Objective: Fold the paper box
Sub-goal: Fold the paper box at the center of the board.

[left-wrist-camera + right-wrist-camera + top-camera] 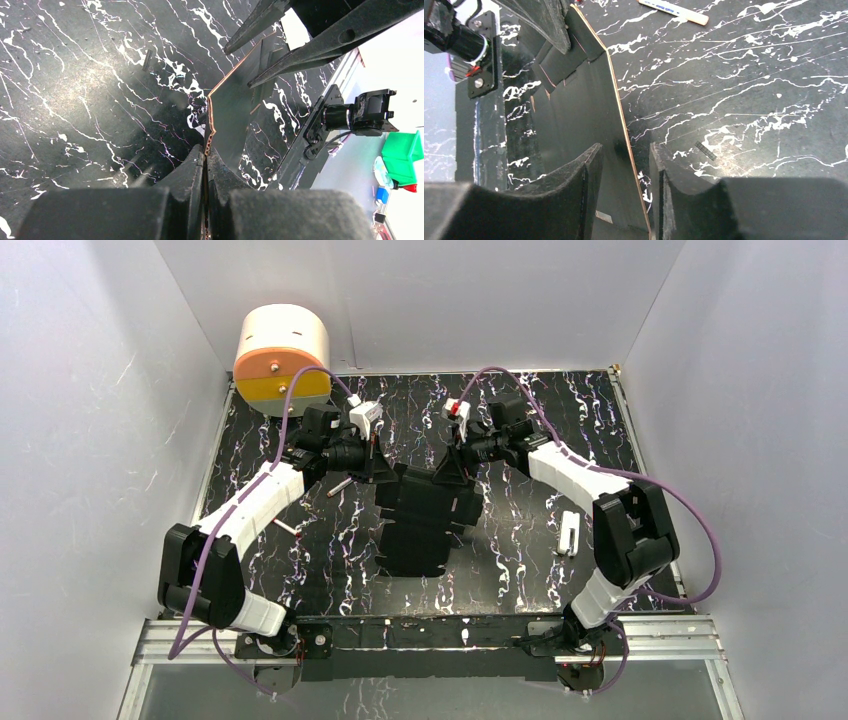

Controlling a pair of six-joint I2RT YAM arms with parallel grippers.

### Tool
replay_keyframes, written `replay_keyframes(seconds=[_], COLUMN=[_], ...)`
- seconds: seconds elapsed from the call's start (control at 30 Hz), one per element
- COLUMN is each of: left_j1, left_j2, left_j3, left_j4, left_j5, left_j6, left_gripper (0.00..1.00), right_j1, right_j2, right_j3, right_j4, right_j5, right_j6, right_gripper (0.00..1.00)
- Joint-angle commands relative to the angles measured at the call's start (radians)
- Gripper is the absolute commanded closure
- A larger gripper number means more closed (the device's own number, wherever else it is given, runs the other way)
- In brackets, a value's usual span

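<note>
The paper box (425, 525) is a black card blank lying mid-table, with its far end lifted between both grippers. My left gripper (385, 472) is shut on the box's far left edge. In the left wrist view that gripper (206, 152) pinches the brown-cored edge of the box (232, 107). My right gripper (455, 468) is at the far right edge. In the right wrist view its jaws (626, 160) stand open astride the raised edge of the box (579, 115), with a gap on each side. The right gripper's fingers (300, 47) show in the left wrist view.
A cream and orange drum (282, 358) stands at the back left corner. A white slotted object lies right of the box. Two marker pens (340, 485) (285, 527) lie left of it. White walls enclose the table on three sides.
</note>
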Motion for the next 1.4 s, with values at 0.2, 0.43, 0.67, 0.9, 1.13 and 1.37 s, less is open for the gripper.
replay_keyframes(seconds=[0.2,0.43,0.67,0.9,1.13,1.37], left_j1=[-0.006,-0.006,-0.006,-0.006,-0.059,-0.174], left_j2=[-0.013,-0.005,-0.044,-0.156,-0.208,-0.093], left_j3=[0.019,0.018,0.013,-0.044,-0.205,-0.311], left_j4=[0.020,0.046,-0.008,-0.106,0.078,0.342], left_j5=[0.039,0.020,-0.235,-0.483,-0.312,-0.348], left_j6=[-0.002,-0.042,-0.113,-0.266,-0.502,-0.643], left_gripper=[1.00,1.00,0.78,0.58,0.57,0.72], right_j1=[-0.003,0.031,0.037,0.065,0.116,0.167], right_j2=[0.013,0.008,-0.039,-0.113,-0.148,-0.118], right_j3=[0.063,0.062,0.010,-0.100,-0.193,-0.222], right_j4=[-0.034,-0.083,-0.042,0.066,0.202,0.248], right_j5=[-0.114,-0.106,0.080,0.282,0.424,0.538], right_j6=[-0.040,-0.102,-0.087,-0.067,-0.047,-0.055], right_gripper=[0.74,0.92,1.00,1.00,1.00,1.00])
